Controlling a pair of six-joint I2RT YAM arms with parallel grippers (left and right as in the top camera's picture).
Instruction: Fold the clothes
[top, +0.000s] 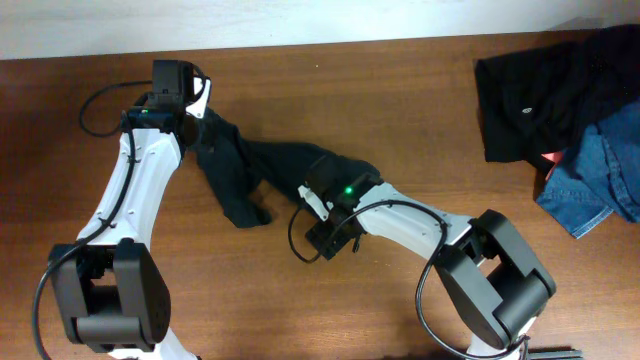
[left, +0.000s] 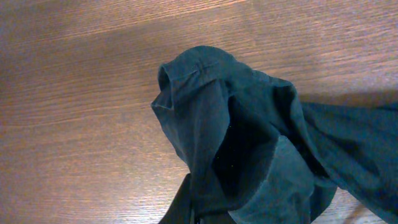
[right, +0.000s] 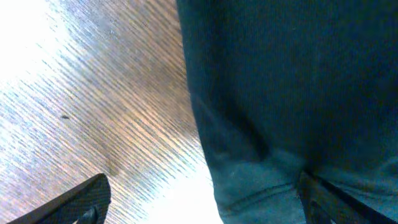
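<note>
Dark garment (top: 236, 166) hides left gripper (top: 199, 117) fingertips, right gripper (right: 205, 200) apparently spread wide

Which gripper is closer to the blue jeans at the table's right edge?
Right. The right gripper sits mid-table on the dark garment, bare wood between it and the jeans; the left gripper is farther off, at that garment's far-left end.

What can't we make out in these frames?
1. Left gripper jaw state: overhead, the dark garment hides the fingers; the left wrist view shows mostly cloth and table.
2. Garment type: bunched in every view.
3. Clothes pile: cut off by the overhead's right edge.
4. Right gripper contact with cloth: only fingertips show at the right wrist view's bottom edge.
</note>
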